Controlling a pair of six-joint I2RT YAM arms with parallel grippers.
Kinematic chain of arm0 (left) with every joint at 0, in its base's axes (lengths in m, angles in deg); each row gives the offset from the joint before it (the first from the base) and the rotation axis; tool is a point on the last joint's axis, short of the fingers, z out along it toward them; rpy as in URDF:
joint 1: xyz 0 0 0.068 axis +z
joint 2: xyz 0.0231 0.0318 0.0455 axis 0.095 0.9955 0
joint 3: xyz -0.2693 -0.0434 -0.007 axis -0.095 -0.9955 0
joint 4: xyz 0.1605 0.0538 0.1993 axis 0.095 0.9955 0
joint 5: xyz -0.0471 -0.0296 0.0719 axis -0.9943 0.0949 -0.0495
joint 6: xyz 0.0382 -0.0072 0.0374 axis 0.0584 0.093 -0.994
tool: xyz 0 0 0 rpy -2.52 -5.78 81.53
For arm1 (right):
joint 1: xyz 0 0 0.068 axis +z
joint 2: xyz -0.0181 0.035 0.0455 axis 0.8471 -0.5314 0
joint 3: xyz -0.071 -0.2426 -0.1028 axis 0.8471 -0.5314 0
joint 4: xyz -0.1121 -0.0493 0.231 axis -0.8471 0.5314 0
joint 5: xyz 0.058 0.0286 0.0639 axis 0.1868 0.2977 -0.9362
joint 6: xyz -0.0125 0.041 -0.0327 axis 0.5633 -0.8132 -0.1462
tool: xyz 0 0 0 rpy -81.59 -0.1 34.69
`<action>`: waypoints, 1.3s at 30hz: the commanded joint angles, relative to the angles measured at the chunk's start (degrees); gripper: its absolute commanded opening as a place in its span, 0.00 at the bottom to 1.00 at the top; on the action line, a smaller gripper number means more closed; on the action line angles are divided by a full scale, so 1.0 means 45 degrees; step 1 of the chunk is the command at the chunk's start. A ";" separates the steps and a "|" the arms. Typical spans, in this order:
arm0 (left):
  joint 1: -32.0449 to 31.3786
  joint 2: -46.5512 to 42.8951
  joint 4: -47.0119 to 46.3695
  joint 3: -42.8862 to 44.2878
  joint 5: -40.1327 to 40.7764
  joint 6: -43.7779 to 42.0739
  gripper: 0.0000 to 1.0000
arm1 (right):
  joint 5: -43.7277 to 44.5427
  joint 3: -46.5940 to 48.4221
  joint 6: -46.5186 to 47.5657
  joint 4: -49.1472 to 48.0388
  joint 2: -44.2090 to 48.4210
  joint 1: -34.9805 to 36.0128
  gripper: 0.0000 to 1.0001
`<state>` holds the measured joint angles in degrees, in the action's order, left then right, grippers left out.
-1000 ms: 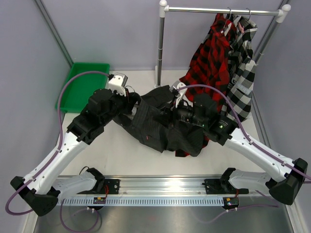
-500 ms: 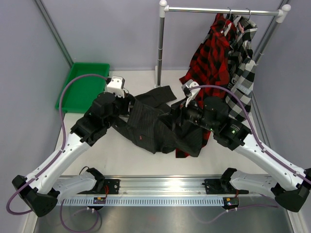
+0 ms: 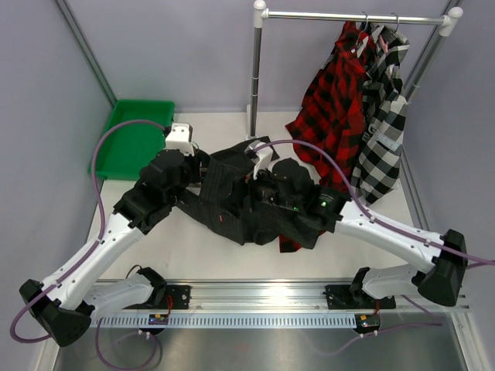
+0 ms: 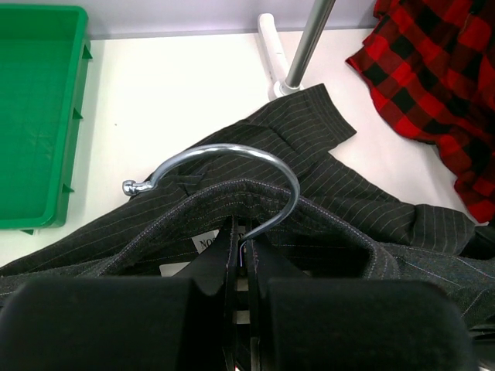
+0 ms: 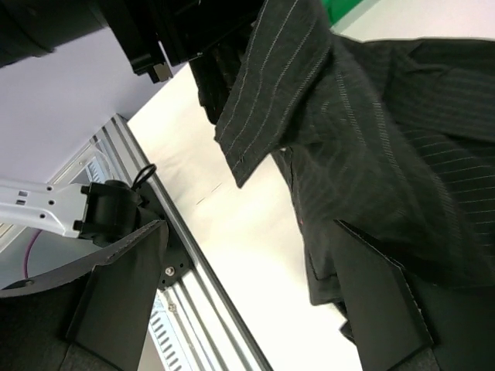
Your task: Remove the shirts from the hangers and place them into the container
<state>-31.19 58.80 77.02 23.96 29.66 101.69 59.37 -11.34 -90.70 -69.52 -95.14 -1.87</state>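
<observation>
The dark charcoal pinstriped shirt (image 3: 232,210) is held up over the table between the arms, still on its hanger. My left gripper (image 4: 244,232) is shut on the neck of that hanger's metal hook (image 4: 224,148), inside the shirt's collar (image 4: 340,193). My right gripper (image 5: 249,224) stands wide open just above the same shirt (image 5: 371,139), with nothing between its fingers; in the top view it (image 3: 249,188) hovers over the shirt's middle. The green container (image 3: 131,139) sits at the far left, also seen as a green tray (image 4: 31,116).
A red-and-black plaid shirt (image 3: 332,100) and a black-and-white plaid shirt (image 3: 387,124) hang from the metal rail (image 3: 348,14) at the back right. The rail's upright post (image 3: 255,77) stands just behind the charcoal shirt. An aluminium rail (image 3: 255,297) runs along the near edge.
The right gripper has opened and its arm has swung left over the charcoal shirt. The left arm, still holding the hanger, has shifted slightly left, dragging the shirt with it.
</observation>
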 commanded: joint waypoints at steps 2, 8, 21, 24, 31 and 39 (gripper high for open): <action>0.0037 -0.0482 -0.1138 -0.0087 0.0656 0.0244 0.00 | 0.1282 0.0349 -0.1516 -0.2043 -0.0882 0.0789 0.94; 0.0037 -0.0676 -0.1138 -0.0165 0.0772 0.0401 0.00 | 0.2044 0.0581 -0.2534 -0.3510 -0.2365 0.1025 0.90; 0.0037 -0.0853 -0.1275 -0.0302 0.0675 0.0460 0.00 | 0.3062 0.0759 -0.2984 -0.4409 -0.3403 0.1123 0.55; 0.0037 -0.0853 -0.1294 -0.0302 0.0636 0.0460 0.00 | 0.3217 0.0817 -0.2965 -0.4430 -0.3384 0.1123 0.42; 0.0037 -0.0833 -0.1275 -0.0302 0.0578 0.0382 0.00 | 0.4153 0.0485 -0.2907 -0.3846 -0.2662 0.1123 0.00; 0.0018 -0.0814 -0.1275 -0.0282 0.0558 0.0206 0.00 | 0.5209 -0.0003 -0.2282 -0.2712 -0.1022 0.1123 0.00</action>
<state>-31.19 56.31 76.89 22.52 30.78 103.03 77.69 -11.08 -102.90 -82.38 -104.45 2.74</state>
